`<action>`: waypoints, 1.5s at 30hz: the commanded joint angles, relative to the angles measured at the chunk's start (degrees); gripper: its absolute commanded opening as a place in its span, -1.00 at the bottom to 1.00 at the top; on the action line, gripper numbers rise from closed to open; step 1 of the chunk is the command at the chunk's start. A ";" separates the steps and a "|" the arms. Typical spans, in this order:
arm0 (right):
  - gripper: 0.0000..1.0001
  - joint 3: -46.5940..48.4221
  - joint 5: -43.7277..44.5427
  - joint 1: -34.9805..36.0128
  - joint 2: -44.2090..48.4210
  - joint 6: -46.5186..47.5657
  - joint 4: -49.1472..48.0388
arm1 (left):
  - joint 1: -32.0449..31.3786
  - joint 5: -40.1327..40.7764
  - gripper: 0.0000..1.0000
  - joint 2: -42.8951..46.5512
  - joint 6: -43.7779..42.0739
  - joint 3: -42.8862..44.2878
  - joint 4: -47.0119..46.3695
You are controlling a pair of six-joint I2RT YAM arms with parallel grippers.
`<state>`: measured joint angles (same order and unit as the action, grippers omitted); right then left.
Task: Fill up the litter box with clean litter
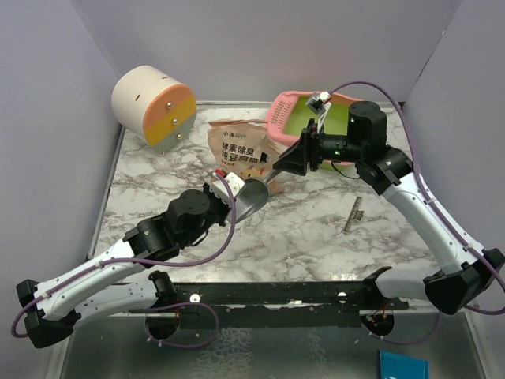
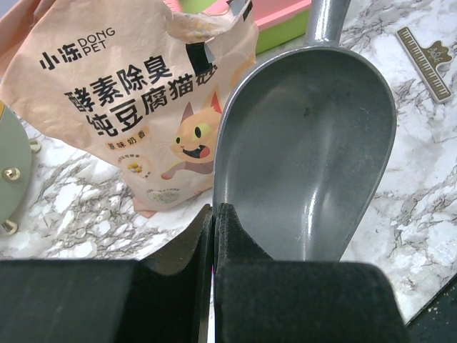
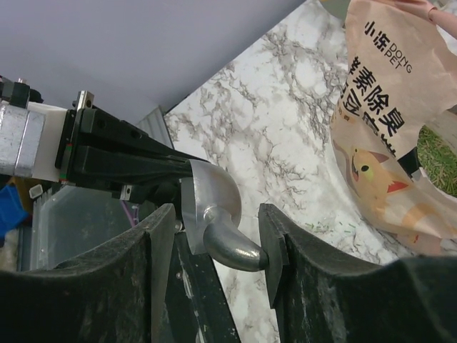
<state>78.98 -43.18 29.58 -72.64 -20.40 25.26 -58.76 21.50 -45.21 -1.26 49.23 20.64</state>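
The litter box (image 1: 286,110), with a pink rim and a green basin, stands at the back right; its corner shows in the left wrist view (image 2: 282,16). The beige cat-printed bag (image 1: 241,148) lies in front of it. My left gripper (image 1: 223,192) is shut on the rim of the grey metal scoop (image 2: 307,143), whose bowl is empty. My right gripper (image 3: 216,214) is open around the scoop's handle (image 3: 232,243); the handle tip touches one finger. A green grainy patch (image 3: 437,161) shows past the bag, and I cannot tell if it is litter.
A cream-and-orange cylinder (image 1: 154,103) lies at the back left. A small metal ruler (image 1: 353,215) lies on the marble table (image 1: 316,237) right of the scoop. Grey walls close in the left, back and right sides.
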 commanded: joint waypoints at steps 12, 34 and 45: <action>-0.08 -1.82 -7.80 0.21 -1.98 3.29 -0.84 | 0.05 0.14 -1.00 -0.65 -0.60 1.66 -2.74; -0.98 -4.09 -9.68 0.21 -2.05 7.25 3.21 | 0.05 0.14 -1.00 -3.16 -0.43 2.38 -3.36; -0.98 0.07 18.00 -0.49 -2.29 3.92 3.69 | 0.16 6.56 0.73 -8.72 -14.06 6.96 -7.91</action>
<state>75.42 -38.44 29.67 -74.61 -14.92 28.88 -58.83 23.05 -51.29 -4.97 51.75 18.04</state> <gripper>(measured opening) 0.246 0.717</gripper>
